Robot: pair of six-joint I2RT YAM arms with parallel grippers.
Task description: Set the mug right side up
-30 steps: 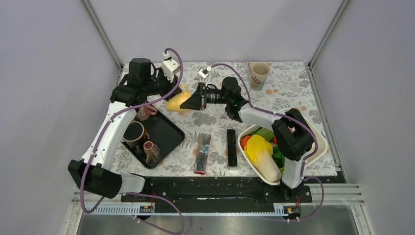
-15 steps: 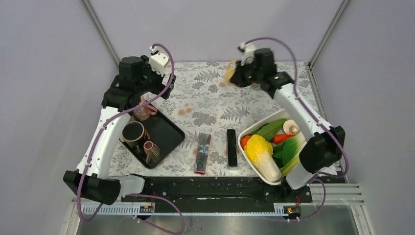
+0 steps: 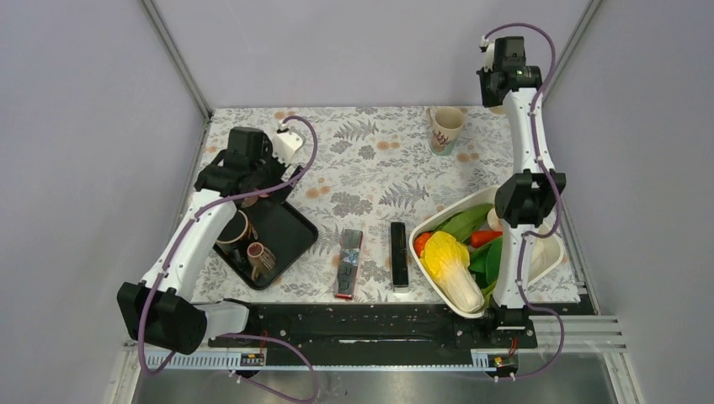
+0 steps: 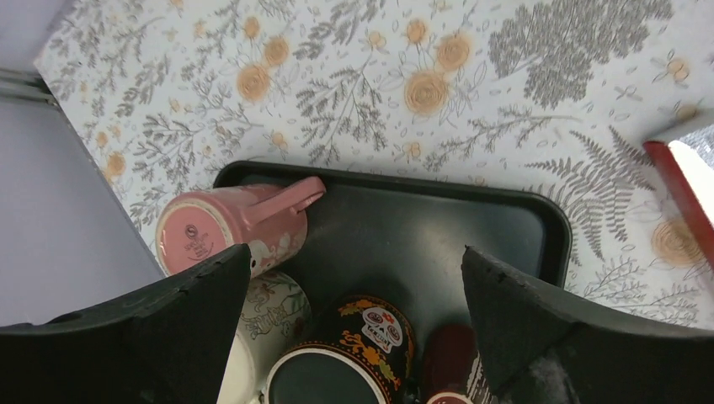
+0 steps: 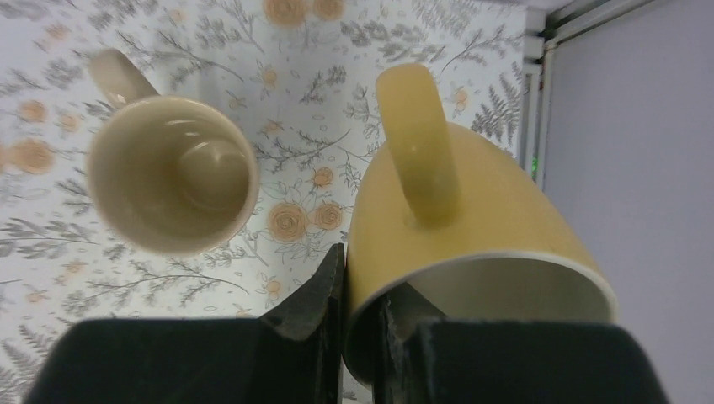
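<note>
Yellow mug (image 5: pixel 505 202) over floral tablecloth (image 3: pixel 370 168)

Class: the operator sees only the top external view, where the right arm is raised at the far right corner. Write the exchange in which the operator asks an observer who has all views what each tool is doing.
Operator: Does the right tool hold anything?
Observer: Yes. The right tool is shut on the rim of the yellow mug, with one finger inside and one outside.
Operator: And the left tool?
Observer: The left tool is open and empty. It hangs over the tray, where a pink mug stands upside down.
</note>
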